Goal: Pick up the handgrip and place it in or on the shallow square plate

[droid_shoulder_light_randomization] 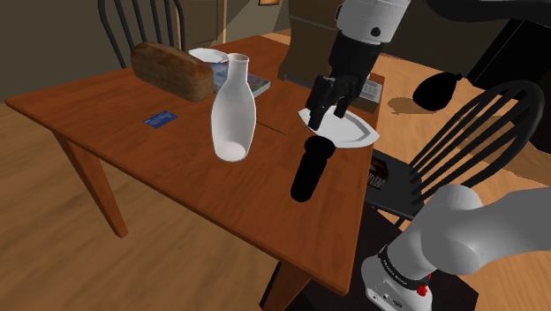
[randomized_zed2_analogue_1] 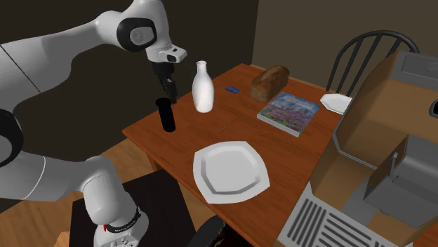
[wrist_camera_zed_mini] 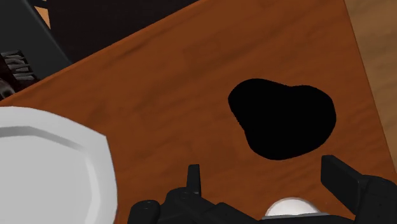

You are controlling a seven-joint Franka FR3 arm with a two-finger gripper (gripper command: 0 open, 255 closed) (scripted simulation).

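Now the tool (droid_shoulder_light_randomization: 322,110) hangs open and empty over the near edge of the surface (droid_shoulder_light_randomization: 132,132), its two black fingers (wrist_camera_zed_mini: 343,179) standing well apart and touching nothing. One black handgrip (droid_shoulder_light_randomization: 311,168) stands on end on the wood just below the tool. In the wrist view it shows as a dark rounded blot a little beyond the fingertips and clear of both. It sits near the surface's edge on the arm's side and apart from the plate (randomized_zed2_analogue_1: 231,170). That plate is one of two on the surface: it is white, shallow and large with clipped corners, it lies flat with nothing on it, and it is close to the same edge. The other is a small plate (randomized_zed2_analogue_1: 337,103), also white, which rests at the far side by the chair (randomized_zed2_analogue_1: 379,33). One white bottle (droid_shoulder_light_randomization: 234,115) with a narrow neck stands upright near the handgrip but not touching it. Farther off there are one brown loaf (droid_shoulder_light_randomization: 172,71), one book (randomized_zed2_analogue_1: 289,111) with a purple and blue cover lying flat, and one small blue card (droid_shoulder_light_randomization: 161,118) beside the bottle. There are two dark spindle-back chairs in all, and the second (droid_shoulder_light_randomization: 402,190) is drawn up near the stand at the shoulder view's right. One brown and grey coffee machine stands at the end of the surface, past the book.
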